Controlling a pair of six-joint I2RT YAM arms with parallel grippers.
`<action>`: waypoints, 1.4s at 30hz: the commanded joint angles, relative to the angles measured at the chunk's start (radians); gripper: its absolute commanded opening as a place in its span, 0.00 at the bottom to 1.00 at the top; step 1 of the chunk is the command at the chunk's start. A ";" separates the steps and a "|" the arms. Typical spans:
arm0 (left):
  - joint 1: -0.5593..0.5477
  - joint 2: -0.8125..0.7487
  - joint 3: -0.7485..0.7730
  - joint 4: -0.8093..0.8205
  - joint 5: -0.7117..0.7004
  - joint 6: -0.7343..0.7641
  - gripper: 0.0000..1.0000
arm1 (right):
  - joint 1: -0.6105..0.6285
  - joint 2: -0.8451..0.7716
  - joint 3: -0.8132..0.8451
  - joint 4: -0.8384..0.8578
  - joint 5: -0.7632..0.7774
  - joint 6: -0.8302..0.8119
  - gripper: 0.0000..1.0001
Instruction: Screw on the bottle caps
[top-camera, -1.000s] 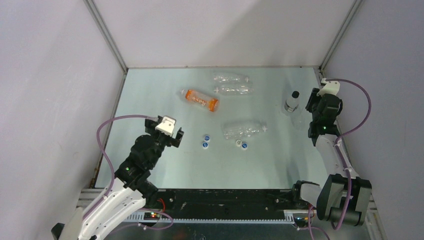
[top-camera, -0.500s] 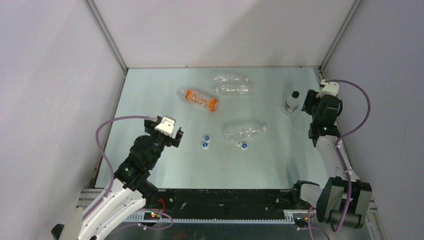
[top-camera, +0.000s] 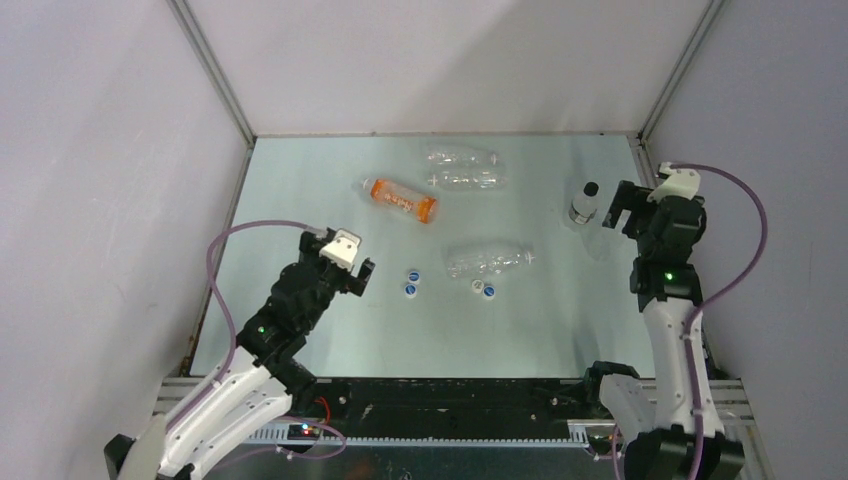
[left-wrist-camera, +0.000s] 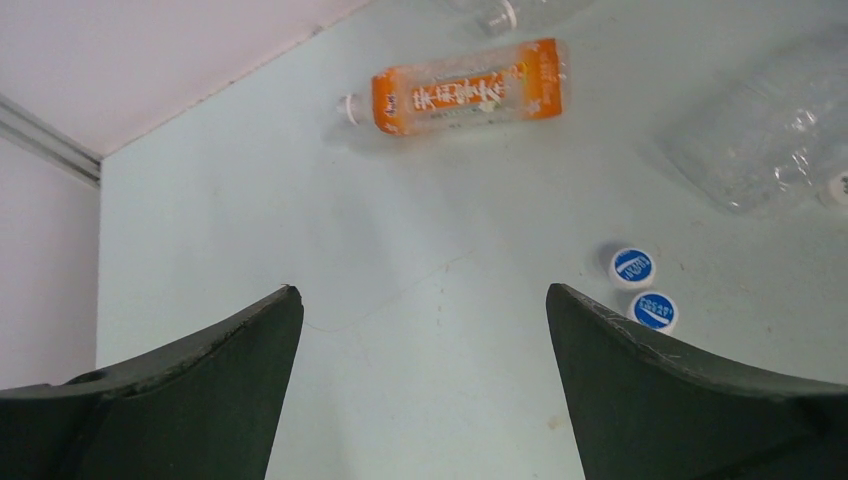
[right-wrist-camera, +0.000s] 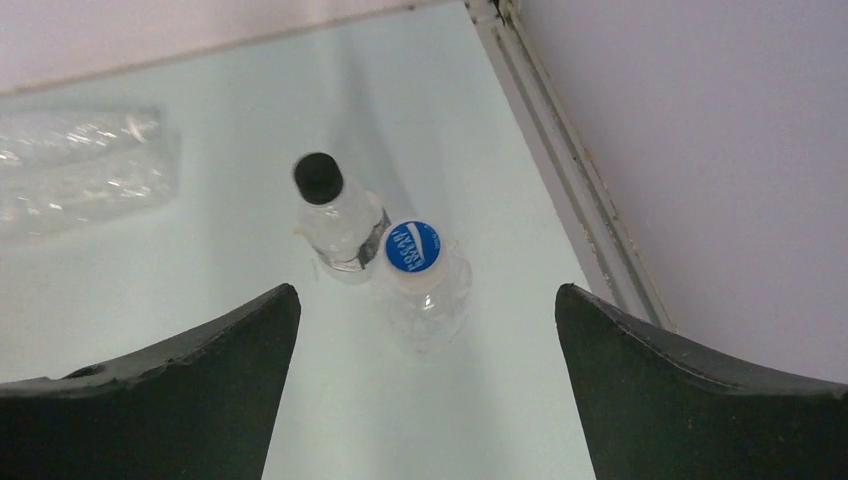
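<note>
Two clear bottles stand upright at the right edge, one with a black cap (right-wrist-camera: 318, 177) and one with a blue-topped cap (right-wrist-camera: 412, 246) screwed on. My right gripper (right-wrist-camera: 427, 290) hangs open above and just in front of the blue-capped bottle (top-camera: 598, 243), holding nothing. Two loose blue caps (left-wrist-camera: 631, 267) (left-wrist-camera: 652, 310) lie ahead and right of my left gripper (left-wrist-camera: 422, 292), which is open and empty over bare table. Another white cap (top-camera: 477, 286) and blue cap (top-camera: 490, 292) lie beside a clear bottle (top-camera: 487, 259) on its side.
An orange-labelled bottle (top-camera: 400, 199) lies uncapped at mid-table. Two more clear bottles (top-camera: 462, 157) (top-camera: 467, 179) lie at the back. The enclosure's right wall and metal rail (right-wrist-camera: 560, 150) run close beside the upright bottles.
My right gripper opened off the blue-capped bottle and drew back to the right and upward. The left arm edged slightly to the right.
</note>
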 joint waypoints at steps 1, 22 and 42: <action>0.005 0.091 0.117 -0.039 0.081 -0.056 0.98 | -0.005 -0.130 0.117 -0.198 -0.087 0.114 1.00; -0.047 0.927 0.758 -0.319 0.497 -0.177 0.98 | 0.119 -0.440 0.042 -0.396 -0.168 0.208 1.00; -0.257 1.651 1.442 -0.612 0.509 0.205 0.96 | 0.241 -0.461 0.043 -0.464 -0.207 0.179 1.00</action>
